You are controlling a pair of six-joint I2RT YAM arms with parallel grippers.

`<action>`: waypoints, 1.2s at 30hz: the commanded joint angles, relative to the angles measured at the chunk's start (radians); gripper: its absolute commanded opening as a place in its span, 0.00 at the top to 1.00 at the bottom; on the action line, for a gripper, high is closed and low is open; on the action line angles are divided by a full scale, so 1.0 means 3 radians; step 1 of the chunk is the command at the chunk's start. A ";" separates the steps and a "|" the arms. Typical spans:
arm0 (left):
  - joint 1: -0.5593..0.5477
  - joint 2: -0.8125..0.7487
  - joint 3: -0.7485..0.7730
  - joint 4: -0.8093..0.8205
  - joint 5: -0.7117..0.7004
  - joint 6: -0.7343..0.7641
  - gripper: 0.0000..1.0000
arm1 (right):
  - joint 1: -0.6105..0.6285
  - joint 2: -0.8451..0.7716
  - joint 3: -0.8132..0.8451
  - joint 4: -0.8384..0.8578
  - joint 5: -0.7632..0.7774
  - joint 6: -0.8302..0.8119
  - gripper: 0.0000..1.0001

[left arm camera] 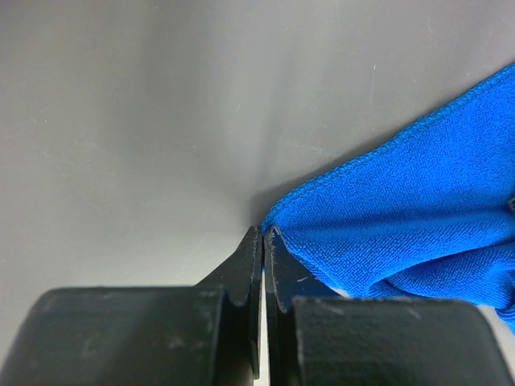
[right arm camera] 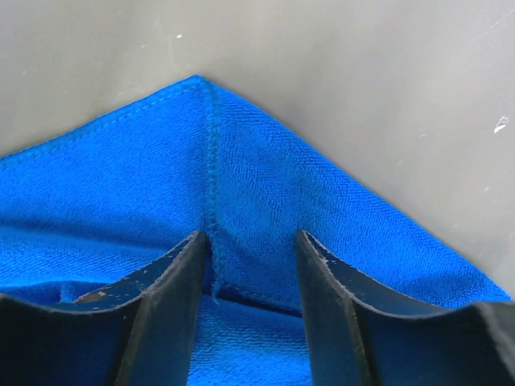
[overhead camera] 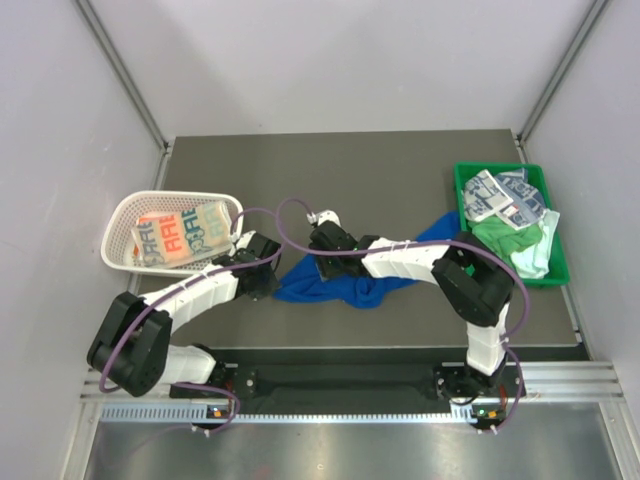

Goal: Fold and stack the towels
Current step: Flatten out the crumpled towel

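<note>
A royal blue towel (overhead camera: 345, 285) lies crumpled on the dark table between both arms. My left gripper (overhead camera: 270, 288) sits at its left corner; in the left wrist view the jaws (left arm camera: 263, 233) are pressed together with the towel's corner (left arm camera: 402, 209) pinched at their tips. My right gripper (overhead camera: 318, 258) is over the towel's upper edge; in the right wrist view it (right arm camera: 253, 241) is open, its fingers astride a folded corner of the blue towel (right arm camera: 257, 185). Folded white printed towels (overhead camera: 500, 195), a bright green towel (overhead camera: 505, 238) and a pale mint one (overhead camera: 537, 255) lie at the right.
A rigid green tray (overhead camera: 462, 185) at the right edge holds the printed, green and mint towels. A white mesh basket (overhead camera: 120, 225) at the left holds an orange-teal printed towel (overhead camera: 175, 240). Grey walls enclose the table.
</note>
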State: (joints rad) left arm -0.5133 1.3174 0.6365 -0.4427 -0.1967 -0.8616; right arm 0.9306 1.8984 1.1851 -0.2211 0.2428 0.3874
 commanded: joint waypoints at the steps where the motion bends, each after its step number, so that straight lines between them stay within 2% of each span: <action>1: 0.0008 -0.0040 0.0057 0.0013 -0.0004 0.0024 1.00 | 0.0099 -0.0075 -0.0013 0.0026 0.0024 0.0048 0.50; 5: 0.0003 -0.0035 0.0057 0.0008 -0.0009 0.0029 1.00 | 0.0109 0.0007 0.0002 -0.0040 0.0126 0.0079 0.52; 6: 0.0003 -0.0035 0.0062 0.0008 -0.0014 0.0029 1.00 | 0.0104 0.0017 -0.0003 -0.0050 0.0167 0.0084 0.60; 9: 0.0003 -0.0055 0.0062 -0.0002 -0.0014 0.0029 1.00 | 0.0053 0.0002 -0.0003 -0.0086 0.0264 0.0079 0.76; 11: 0.0003 -0.0066 0.0067 -0.0017 -0.0019 0.0034 1.00 | -0.0013 -0.0028 0.0018 -0.0107 0.0290 0.0044 0.81; 12: 0.0008 -0.0071 0.0072 -0.0022 -0.0030 0.0039 1.00 | -0.0034 -0.0074 0.0028 -0.0117 0.0300 0.0033 0.88; 15: 0.0003 -0.0081 0.0113 -0.0048 -0.0055 0.0070 1.00 | -0.0131 -0.0186 0.0064 -0.0137 0.0310 -0.0018 0.95; 29: 0.0008 -0.0163 0.0700 -0.0232 -0.0234 0.0453 1.00 | -0.0525 -0.0759 0.0156 -0.0306 0.0147 -0.0212 0.96; 36: 0.0008 -0.0168 0.1217 -0.0534 -0.0694 0.0693 1.00 | -0.0617 -0.1224 0.0227 -0.0495 0.0096 -0.0355 0.91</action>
State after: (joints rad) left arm -0.5137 1.2980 0.9367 -0.5358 -0.2924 -0.7136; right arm 0.7692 1.6234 1.1992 -0.3317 0.2626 0.3214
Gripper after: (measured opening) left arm 0.015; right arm 0.075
